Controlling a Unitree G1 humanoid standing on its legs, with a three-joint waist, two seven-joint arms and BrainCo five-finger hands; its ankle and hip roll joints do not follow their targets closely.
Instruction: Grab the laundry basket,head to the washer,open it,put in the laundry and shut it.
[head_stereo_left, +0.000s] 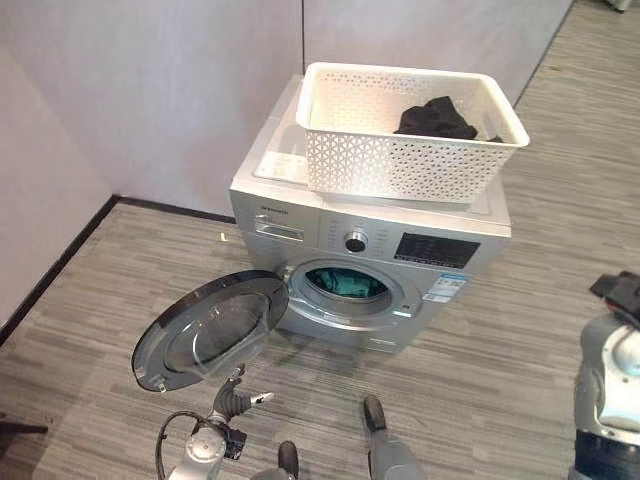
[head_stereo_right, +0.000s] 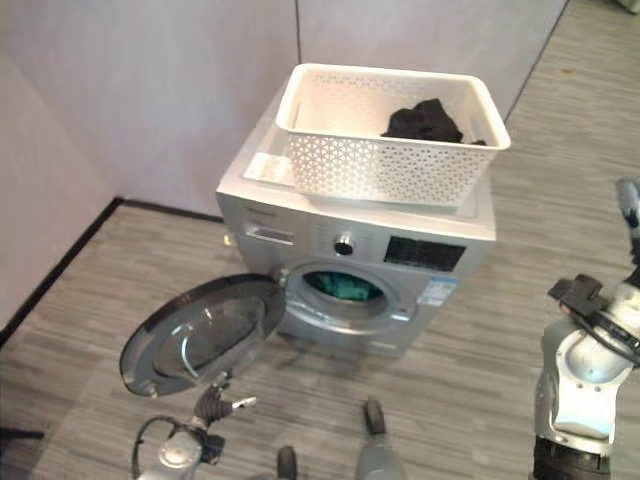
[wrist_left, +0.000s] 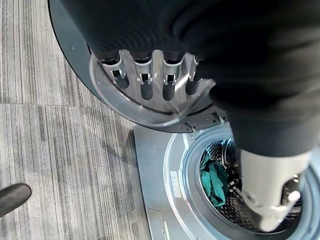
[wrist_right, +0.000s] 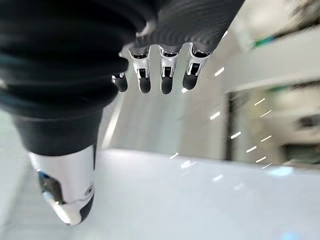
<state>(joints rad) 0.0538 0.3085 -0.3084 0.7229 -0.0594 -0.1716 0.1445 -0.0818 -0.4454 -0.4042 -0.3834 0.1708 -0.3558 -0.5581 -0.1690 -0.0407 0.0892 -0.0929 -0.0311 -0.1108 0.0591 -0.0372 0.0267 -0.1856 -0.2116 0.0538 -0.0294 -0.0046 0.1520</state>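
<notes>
Hovering left hand (wrist_left: 150, 75) open by door (head_stereo_left: 205, 330); right hand (wrist_right: 160, 70) open; we risk shutting before basket (head_stereo_left: 400, 135) garment (head_stereo_left: 435, 120), 12 o'clock, loads.

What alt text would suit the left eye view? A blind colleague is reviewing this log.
A silver washer stands with its round door swung open and teal laundry in the drum. A white basket on top holds dark clothes. The left hand is just below the door.

basket (head_stereo_left: 400, 165): white lattice | garment (head_stereo_left: 436, 120): black | washer (head_stereo_left: 300, 215): silver | drum cloth (head_stereo_left: 345, 285): teal | floor (head_stereo_left: 500, 380): grey-striped
</notes>
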